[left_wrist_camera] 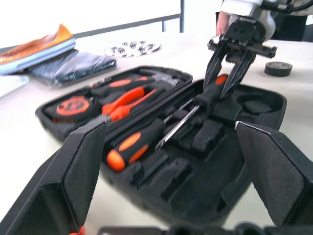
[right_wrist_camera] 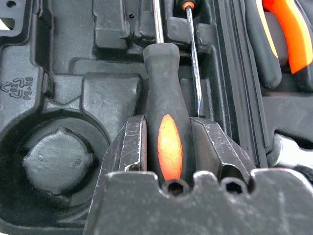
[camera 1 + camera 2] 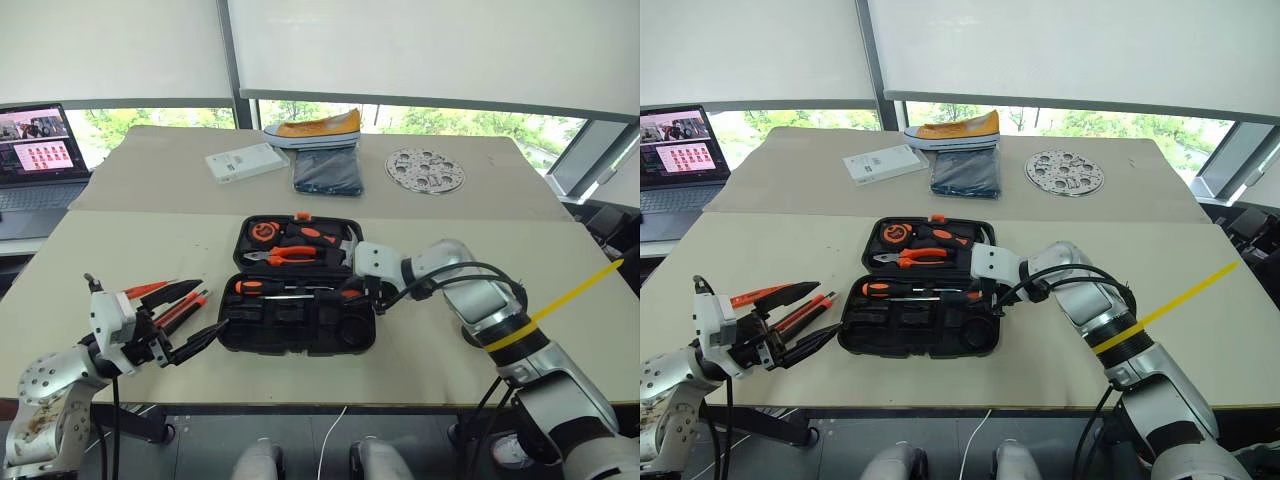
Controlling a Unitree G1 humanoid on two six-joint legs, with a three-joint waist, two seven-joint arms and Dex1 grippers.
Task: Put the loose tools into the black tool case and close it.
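The black moulded-plastic hinged tool case (image 3: 297, 300) lies open near the front edge of the pale counter (image 3: 560, 300), its far half holding orange-handled pliers (image 3: 290, 256) and a round orange-and-black tape measure (image 3: 262, 231). In the near half one black-and-orange-handled screwdriver (image 3: 262, 286) lies in its slot, handle toward the robot's left.

The right tool (image 3: 372, 290) reaches down into the near half and is clamped on the handle of a second black-and-orange screwdriver (image 2: 168, 127). The right wrist view gives this closely: both scuffed metal fingers (image 2: 131, 147) press the sides of the dark handle with its orange inset, the shaft running away over the moulded slots, and a thin shaft with an orange collar lies just beside it. A round moulded recess (image 2: 56, 161) in the case sits next to the grip.

The left tool (image 3: 192, 335) hovers beside the left end of the case with its black fingers spread wide and nothing between them. The left wrist view looks level across the case between those fingers (image 1: 78, 176) and catches the right tool gripping the screwdriver from the side. It also shows a small dark tape roll (image 1: 278, 68) on the counter beyond the case.

From the head views, loose orange-and-black tools (image 3: 170, 298) lie on the counter just beyond the left tool; which is which I cannot tell.
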